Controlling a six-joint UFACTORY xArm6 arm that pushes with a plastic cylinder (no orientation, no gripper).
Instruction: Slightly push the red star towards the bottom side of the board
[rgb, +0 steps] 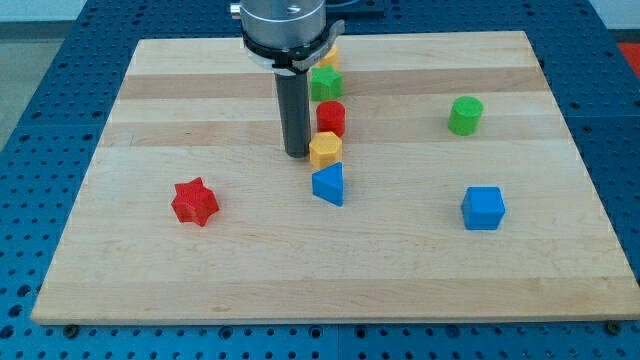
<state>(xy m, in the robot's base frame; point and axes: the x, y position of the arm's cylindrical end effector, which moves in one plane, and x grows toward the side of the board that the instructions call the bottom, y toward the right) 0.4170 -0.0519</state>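
Red star sat on the left part of the board, nearer the near edge than the far one, alone, well apart from every other block. My tip rested on the wood near the board's middle, right of the star and farther back, just left of the yellow block (shape looked hexagonal, not certain) and not touching it as far as could be seen. The tool was a plain rod with no jaws, so nothing to open or close; it held nothing and contacted no block that could be made out. A line of blocks ran beside the rod: blue triangular block nearest, then the yellow one, red cylinder, green star, and a further yellowish block mostly hidden behind the arm. Further right, well clear: green cylinder and blue cube. Judgement: the step in hand was the approach. To do it well, the tip should travel left, away from the line, stay on the far side of the star, stop directly behind its centre, then move toward the near edge briefly. An off-centre contact would likely spin or deflect the star; the push should be short, since only a slight shift was asked.
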